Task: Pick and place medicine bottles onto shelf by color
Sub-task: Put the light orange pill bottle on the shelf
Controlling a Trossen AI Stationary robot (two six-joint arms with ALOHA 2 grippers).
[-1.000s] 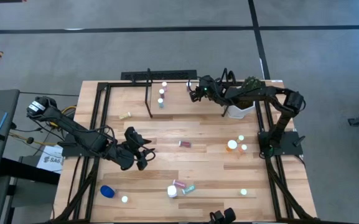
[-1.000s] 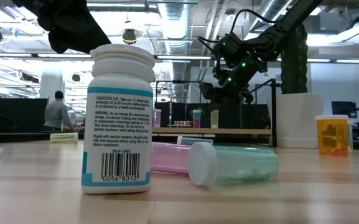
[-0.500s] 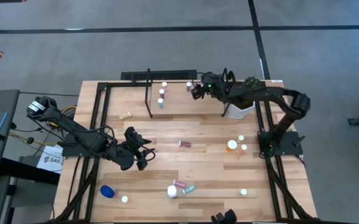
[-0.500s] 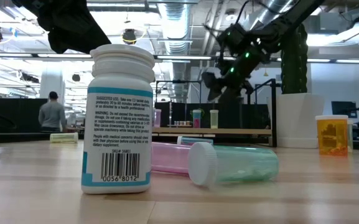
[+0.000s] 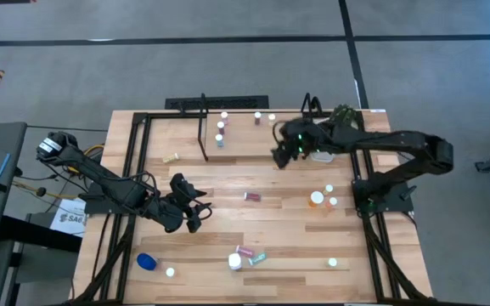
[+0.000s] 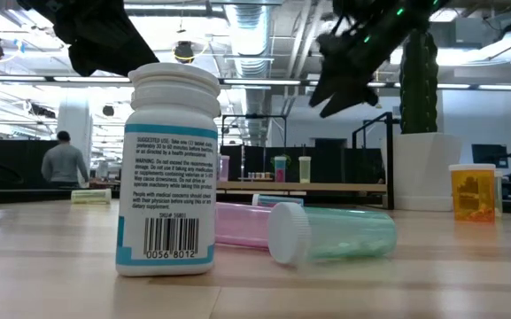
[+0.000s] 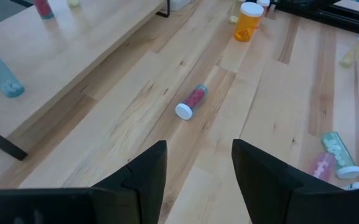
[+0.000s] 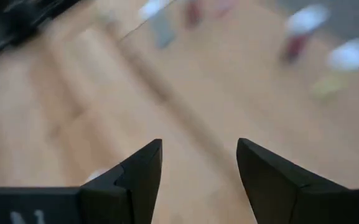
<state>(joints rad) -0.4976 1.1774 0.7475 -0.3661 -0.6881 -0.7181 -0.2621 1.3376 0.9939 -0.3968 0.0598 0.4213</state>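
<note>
**Right gripper** (image 5: 280,155): fingers apart, nothing between them. It hovers over the front edge of the shelf (image 5: 245,144), which stands along the far edge of the bench (image 5: 228,225). With empty jaws beside a partly stocked shelf, this arm is judged to be between deliveries and free to fetch another bottle.

**Left gripper** (image 5: 195,212): also spread and empty. It hangs over the left half of the bench, nearer the near edge, and waits. Its camera faces a red vial (image 7: 191,102) lying on its side at mid-bench, which is a likely candidate for it.

**Shelf stock:** five bottles, all upright. Three stand toward the shelf's left end, and two (image 5: 265,116) stand at its far edge near the middle. The upright stance and the grouping suit a sort by colour. Pink, teal and yellow-green bodies can be made out in the low view.

**Loose on the bench, eleven as counted from above:**
- One yellowish vial (image 5: 171,157), lying toward the far left corner.
- The red vial.
- One orange bottle (image 5: 316,199) with two small white-capped ones just beside it, toward the right edge.
- One white-capped bottle (image 5: 332,263) near the near right corner.
- One white bottle (image 6: 168,168), upright near the near edge, with a pink (image 6: 242,226) and a teal (image 6: 335,232) vial lying beside it.
- One blue bottle (image 5: 146,261) and one white-capped bottle (image 5: 170,272) at the near left corner.

**Pot** (image 5: 328,153): one, at the shelf's right end, and not part of the sort.
</note>
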